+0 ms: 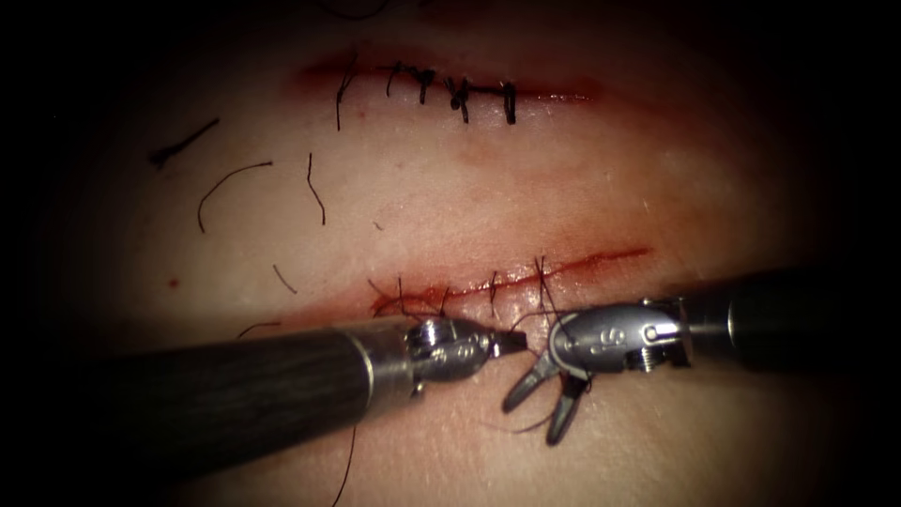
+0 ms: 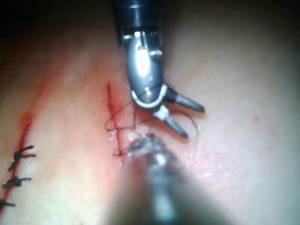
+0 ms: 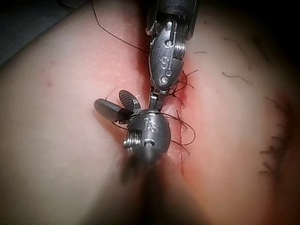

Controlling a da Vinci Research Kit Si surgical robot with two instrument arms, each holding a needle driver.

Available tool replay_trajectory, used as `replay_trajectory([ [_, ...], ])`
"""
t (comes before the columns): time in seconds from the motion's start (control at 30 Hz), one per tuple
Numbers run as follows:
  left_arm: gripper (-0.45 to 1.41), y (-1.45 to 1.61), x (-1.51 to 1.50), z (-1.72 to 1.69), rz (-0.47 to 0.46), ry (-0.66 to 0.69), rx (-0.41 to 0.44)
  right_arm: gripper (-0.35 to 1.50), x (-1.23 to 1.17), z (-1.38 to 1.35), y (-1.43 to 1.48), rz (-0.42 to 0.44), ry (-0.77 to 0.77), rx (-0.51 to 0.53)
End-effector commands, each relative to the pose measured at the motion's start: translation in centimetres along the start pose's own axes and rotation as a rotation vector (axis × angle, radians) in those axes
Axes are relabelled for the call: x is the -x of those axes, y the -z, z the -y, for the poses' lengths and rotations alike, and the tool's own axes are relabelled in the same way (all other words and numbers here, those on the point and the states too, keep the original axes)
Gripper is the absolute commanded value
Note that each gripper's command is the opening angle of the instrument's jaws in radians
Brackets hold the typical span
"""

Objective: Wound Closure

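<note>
Two steel needle drivers meet just below the lower red cut [image 1: 582,263] in the pale pork-belly tissue [image 1: 450,188], at centre frame. The left arm's tool [image 1: 511,342], entering from the lower left, has its jaws drawn narrow to a closed tip; whether a strand is pinched there cannot be told. The right arm's tool [image 1: 532,422], entering from the right, has its jaws spread wide, pointing down and left, and holds nothing.

The thin dark suture thread [image 1: 544,291] comes down from a stitch in the cut and drapes over the neck of the right tool. Where the curved needle lies cannot be told.

The cut's long axis runs left to right, rising slightly toward the right. The thread crosses it almost at right angles, running from the top of the frame toward the bottom.

By these views, handling the strand well would mean pulling gently along the stitch's own line and keeping the open jaws clear of the tissue.

Red fluid [image 1: 413,302] marks the cut's left end.
</note>
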Motion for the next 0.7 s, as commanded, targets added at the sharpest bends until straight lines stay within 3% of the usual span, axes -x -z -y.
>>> replay_trajectory([
  [0.03, -0.45, -0.08, 0.01, -0.04, -0.001, 0.000, 0.003, 0.47, 0.05, -0.04, -0.19, 0.081, -0.006, -0.019],
  [0.17, -0.45, -0.07, 0.01, -0.04, -0.002, -0.001, 0.007, 0.44, 0.11, -0.06, -0.24, 0.114, -0.011, -0.021],
  [0.3, -0.45, -0.06, 0.01, -0.03, -0.001, -0.001, 0.005, -0.08, 0.15, -0.09, -0.24, 0.188, -0.026, -0.039],
  [0.4, -0.45, -0.05, 0.01, -0.03, -0.002, -0.001, 0.007, -0.35, 0.14, -0.12, -0.24, 0.225, -0.032, -0.022],
  [0.6, -0.45, -0.03, 0.03, -0.04, -0.001, -0.003, 0.006, -0.35, 0.12, -0.12, -0.25, 0.276, -0.041, -0.021],
  [0.7, -0.45, 0.00, 0.06, -0.04, 0.000, -0.005, 0.006, -0.35, 0.09, -0.16, -0.13, 0.272, -0.044, 0.034],
])
